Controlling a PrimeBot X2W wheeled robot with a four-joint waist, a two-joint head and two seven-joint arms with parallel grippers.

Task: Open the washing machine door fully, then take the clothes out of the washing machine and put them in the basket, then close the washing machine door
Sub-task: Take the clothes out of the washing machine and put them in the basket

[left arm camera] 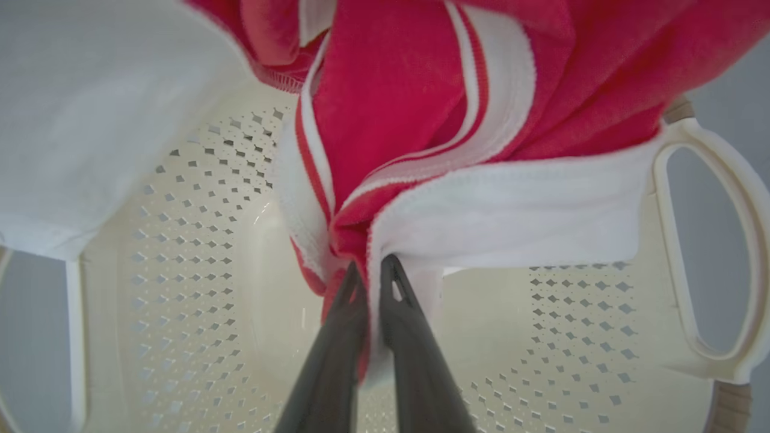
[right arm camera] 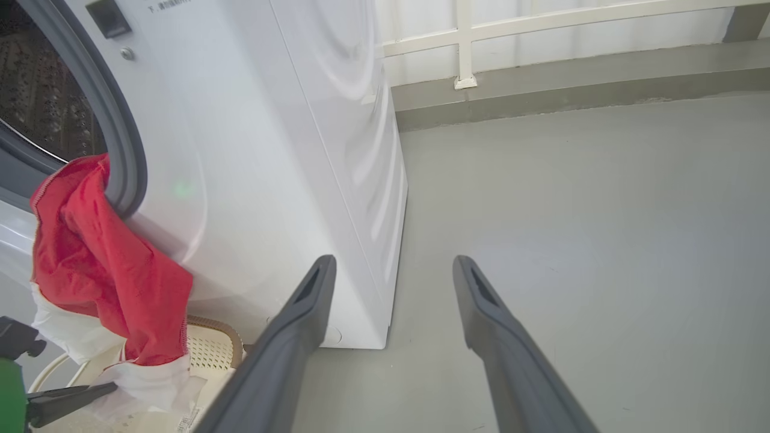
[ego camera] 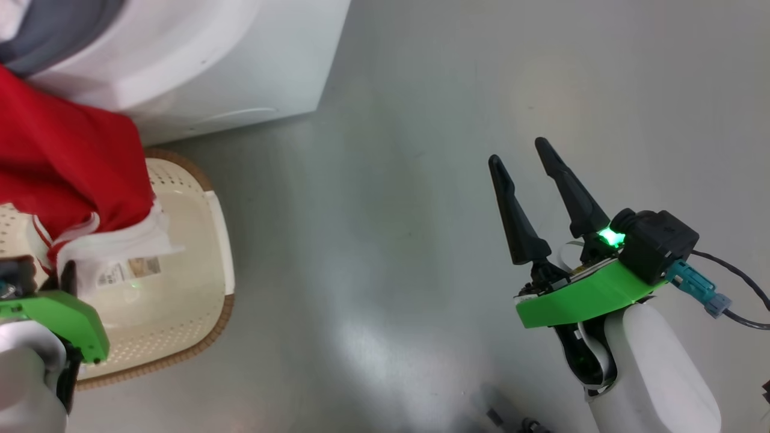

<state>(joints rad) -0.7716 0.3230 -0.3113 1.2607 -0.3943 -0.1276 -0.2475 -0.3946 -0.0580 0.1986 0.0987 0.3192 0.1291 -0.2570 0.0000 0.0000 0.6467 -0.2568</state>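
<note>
Grey floor (ego camera: 391, 210) lies under my empty, wide-open right gripper (ego camera: 518, 151). My left gripper (left arm camera: 373, 273) pinches the clothes (left arm camera: 391, 90) by their white trim over the basket (left arm camera: 198, 210); their red top drapes from the washer (right arm camera: 252, 150) mouth. Opening looks done; dropping them and shutting the door remain.

looks like a laundry corner in a plain utility or test room, not sure which: a big white front-load washing machine (right arm camera: 252, 150) stands straight on a smooth, shiny grey floor (right arm camera: 571, 210), w/ red clothes (right arm camera: 102, 270) hanging out of its drum mouth & a perforated cream basket (ego camera: 192, 300) on the floor just in front of it. behind the machine a low grey kerb (right arm camera: 571, 84) runs under a white wall (right arm camera: 541, 42) w/ white rails, all bare & hard-surfaced.
</note>
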